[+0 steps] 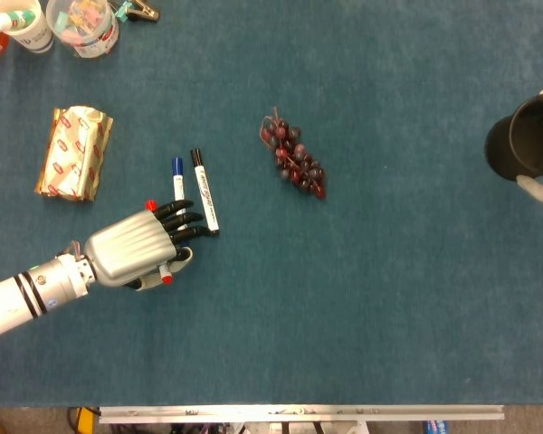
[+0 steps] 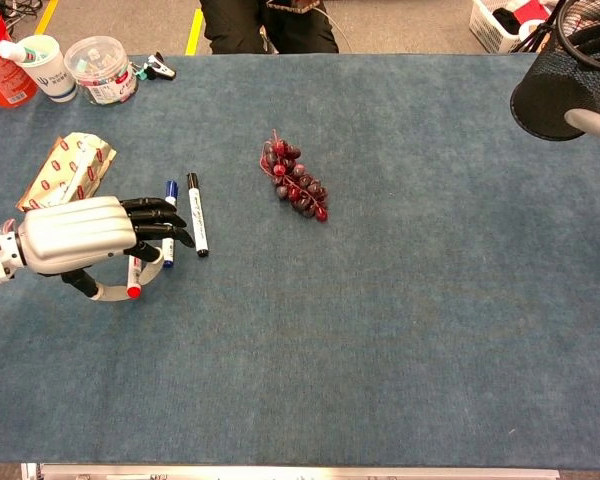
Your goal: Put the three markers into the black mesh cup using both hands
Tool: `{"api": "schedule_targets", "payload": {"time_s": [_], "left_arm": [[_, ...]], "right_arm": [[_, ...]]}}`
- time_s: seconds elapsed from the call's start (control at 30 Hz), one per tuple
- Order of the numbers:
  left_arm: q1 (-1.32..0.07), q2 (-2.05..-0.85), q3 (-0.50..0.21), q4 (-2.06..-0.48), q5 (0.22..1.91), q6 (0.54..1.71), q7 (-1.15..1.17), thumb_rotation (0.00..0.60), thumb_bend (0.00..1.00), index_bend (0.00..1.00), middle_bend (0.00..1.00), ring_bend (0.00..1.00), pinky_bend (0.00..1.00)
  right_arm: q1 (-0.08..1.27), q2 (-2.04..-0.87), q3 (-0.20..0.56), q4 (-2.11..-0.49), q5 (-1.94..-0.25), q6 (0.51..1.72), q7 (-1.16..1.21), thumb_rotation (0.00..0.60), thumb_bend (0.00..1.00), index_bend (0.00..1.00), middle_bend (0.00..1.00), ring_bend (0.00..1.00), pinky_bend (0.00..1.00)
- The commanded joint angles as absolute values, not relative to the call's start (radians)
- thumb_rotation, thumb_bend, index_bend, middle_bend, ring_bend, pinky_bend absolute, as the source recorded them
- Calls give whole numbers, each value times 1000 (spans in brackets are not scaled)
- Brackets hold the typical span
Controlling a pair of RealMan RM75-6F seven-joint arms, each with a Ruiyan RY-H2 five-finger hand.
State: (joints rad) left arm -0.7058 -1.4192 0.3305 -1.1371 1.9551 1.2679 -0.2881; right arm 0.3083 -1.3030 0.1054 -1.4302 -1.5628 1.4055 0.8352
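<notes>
Fingers [image 1: 183, 217] beside grapes [image 1: 294, 155], wrapper [image 1: 74, 153]

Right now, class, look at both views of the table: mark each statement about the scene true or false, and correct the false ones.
1. The left hand is over the red-capped marker. True.
2. The black mesh cup stands beside the markers. False: it is at the far right of the table.
3. The black-capped marker is in the cup. False: it lies on the table.
4. The grapes lie between markers and cup. True.

Probably lab — blue-felt table [image 2: 430, 330], yellow floor tape [image 2: 194, 30], storage crate [image 2: 500, 20].
</notes>
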Motion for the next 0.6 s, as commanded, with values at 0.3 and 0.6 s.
{"api": "schedule_targets", "payload": {"time_s": [0.3, 0.6], "left_arm": [[-708, -1302, 267, -1368, 1865, 1295, -419, 600, 283, 658, 202, 111, 101], [-714, -1213, 211, -1513, 1799, 1293, -521, 600, 292, 656, 202, 111, 101]], "right_arm": [[342, -1333, 82, -1426, -1602, 1367, 827, 600, 367, 384, 365, 240, 247], [405, -1382, 88, -1416, -1620, 1313, 815, 600, 366, 384, 365, 240, 247]]}}
